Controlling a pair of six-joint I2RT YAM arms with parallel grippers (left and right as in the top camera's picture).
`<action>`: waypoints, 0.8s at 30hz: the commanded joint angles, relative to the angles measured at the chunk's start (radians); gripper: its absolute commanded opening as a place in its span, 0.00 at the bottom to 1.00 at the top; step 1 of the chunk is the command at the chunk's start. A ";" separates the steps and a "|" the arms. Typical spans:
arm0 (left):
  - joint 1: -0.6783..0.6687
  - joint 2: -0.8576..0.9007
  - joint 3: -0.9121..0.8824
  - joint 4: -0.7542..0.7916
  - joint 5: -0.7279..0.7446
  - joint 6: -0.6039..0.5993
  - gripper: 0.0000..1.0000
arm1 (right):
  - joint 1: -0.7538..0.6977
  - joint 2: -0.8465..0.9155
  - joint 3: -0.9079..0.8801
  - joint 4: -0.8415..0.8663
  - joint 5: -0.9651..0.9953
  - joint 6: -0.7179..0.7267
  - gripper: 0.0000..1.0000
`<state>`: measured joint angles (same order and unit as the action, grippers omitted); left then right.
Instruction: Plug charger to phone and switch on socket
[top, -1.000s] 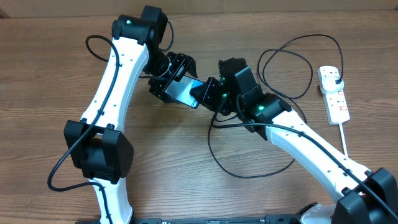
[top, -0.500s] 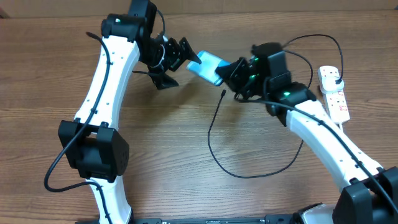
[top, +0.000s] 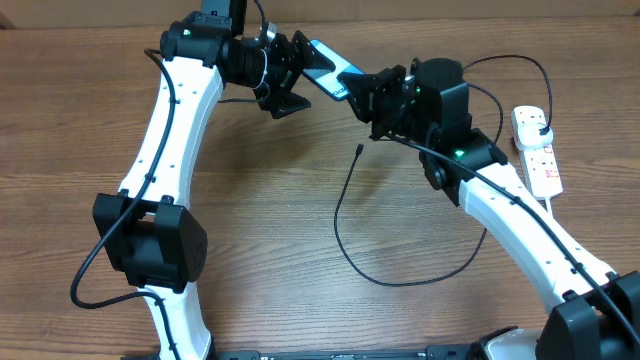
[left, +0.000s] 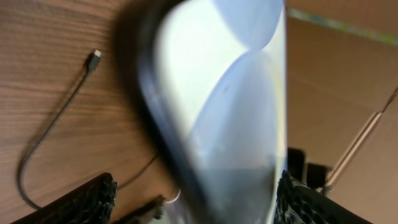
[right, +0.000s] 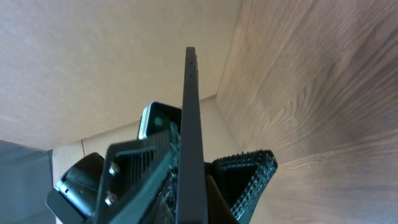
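The phone hangs in the air over the far side of the table, its light blue screen tilted. My right gripper is shut on its right end; in the right wrist view the phone stands edge-on between the pads. My left gripper is open, its jaws straddling the phone's left end. The blurred phone fills the left wrist view, with a gap beside the left finger. The charger's connector tip lies loose on the table, its thin black cable looping toward the white socket at the right.
The charger's black plug sits in the socket's far end, and the socket's thick white cord runs toward the front edge. The charger tip and cable also show on the wood in the left wrist view.
The right gripper has carried the phone up and toward the far edge. The left gripper let go of it, drew back, then closed in on the phone's left end again.
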<state>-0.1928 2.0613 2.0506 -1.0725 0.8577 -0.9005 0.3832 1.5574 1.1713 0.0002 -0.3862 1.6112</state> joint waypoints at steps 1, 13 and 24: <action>-0.002 -0.012 0.020 0.035 0.029 -0.187 0.78 | 0.014 -0.042 0.009 0.018 0.019 0.040 0.04; -0.002 -0.012 0.020 0.132 -0.005 -0.393 0.48 | 0.016 -0.042 0.009 0.015 0.019 0.044 0.04; -0.004 -0.012 0.020 0.137 -0.030 -0.431 0.37 | 0.016 -0.042 0.009 0.015 0.016 0.225 0.04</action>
<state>-0.1944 2.0609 2.0506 -0.9421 0.8482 -1.3075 0.3954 1.5570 1.1713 -0.0010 -0.3737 1.7729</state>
